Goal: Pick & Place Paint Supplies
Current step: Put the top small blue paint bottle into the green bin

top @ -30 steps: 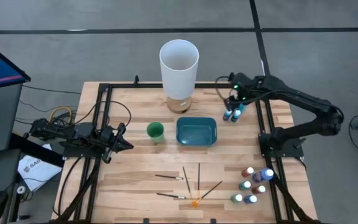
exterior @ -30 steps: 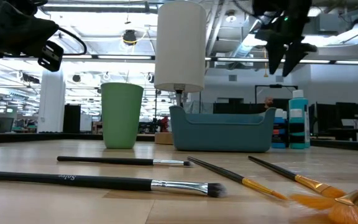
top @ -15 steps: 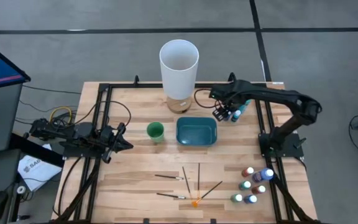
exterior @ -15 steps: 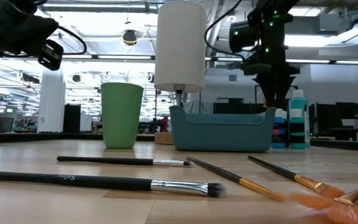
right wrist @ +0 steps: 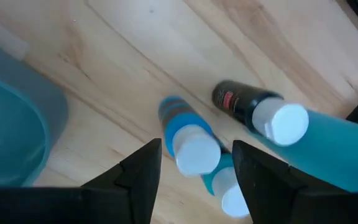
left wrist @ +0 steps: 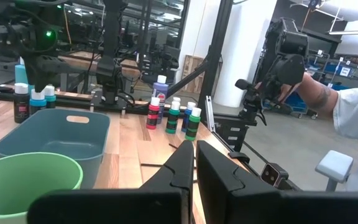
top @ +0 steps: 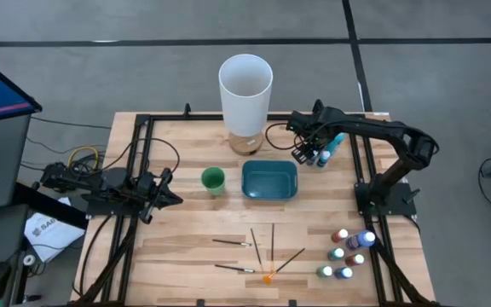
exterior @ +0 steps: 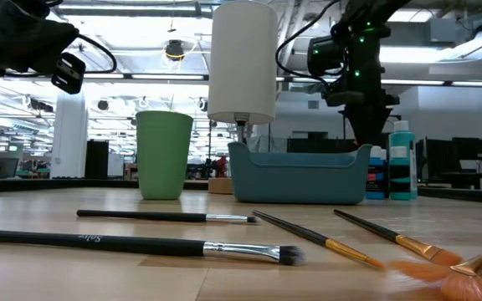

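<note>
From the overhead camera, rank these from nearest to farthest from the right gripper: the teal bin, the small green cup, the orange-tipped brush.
Measured from the right gripper, which is over the bottles at the table's back right:
1. Teal plastic bin, just beside it toward the table's middle.
2. Small green cup, beyond the bin on its left side.
3. Orange-tipped brush, at the table's front edge.

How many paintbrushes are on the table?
5 brushes, close together: an upper sideways one, a lower sideways one, a slanted one, a straight one, an orange-tipped one. None seems hidden.

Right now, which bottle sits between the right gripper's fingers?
The blue bottle with the pale cap, between the right gripper fingers; the dark bottle stands beside it.
</note>
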`<state>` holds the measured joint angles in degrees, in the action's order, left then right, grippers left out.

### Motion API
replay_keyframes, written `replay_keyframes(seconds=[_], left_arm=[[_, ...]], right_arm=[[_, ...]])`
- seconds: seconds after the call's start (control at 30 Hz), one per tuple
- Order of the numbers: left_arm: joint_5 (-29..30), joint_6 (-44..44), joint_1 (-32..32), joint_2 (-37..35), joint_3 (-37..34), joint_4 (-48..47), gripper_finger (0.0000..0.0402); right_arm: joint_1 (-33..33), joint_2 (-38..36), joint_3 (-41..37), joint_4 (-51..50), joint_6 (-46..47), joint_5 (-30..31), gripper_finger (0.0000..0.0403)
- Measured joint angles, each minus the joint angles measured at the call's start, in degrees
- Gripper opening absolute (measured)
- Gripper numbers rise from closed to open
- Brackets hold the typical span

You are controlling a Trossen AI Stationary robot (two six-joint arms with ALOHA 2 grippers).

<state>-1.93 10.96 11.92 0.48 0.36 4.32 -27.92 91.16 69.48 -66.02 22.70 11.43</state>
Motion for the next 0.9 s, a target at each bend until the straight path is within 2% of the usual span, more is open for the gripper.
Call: replay_keyframes(seconds=[0.17,0.5,0.9], left_arm=[[0.01,0.01,0.0,0.01,0.01,0.09,0.0008],[0.02,0.02,0.01,0.0,0.01,0.17,0.0008],[0.01,0.01,0.01,0.0,0.02,0.52,0.0008]], right_arm=[[-1.25,0.02,-1.65,1.37,-0.81,-2.36,0.0202],[-1.46,0.02,-5.28,4.83,-1.02,-2.57,0.0213],[-1.46,0.02,-5.28,5.69,-2.16,-2.57,0.0154]])
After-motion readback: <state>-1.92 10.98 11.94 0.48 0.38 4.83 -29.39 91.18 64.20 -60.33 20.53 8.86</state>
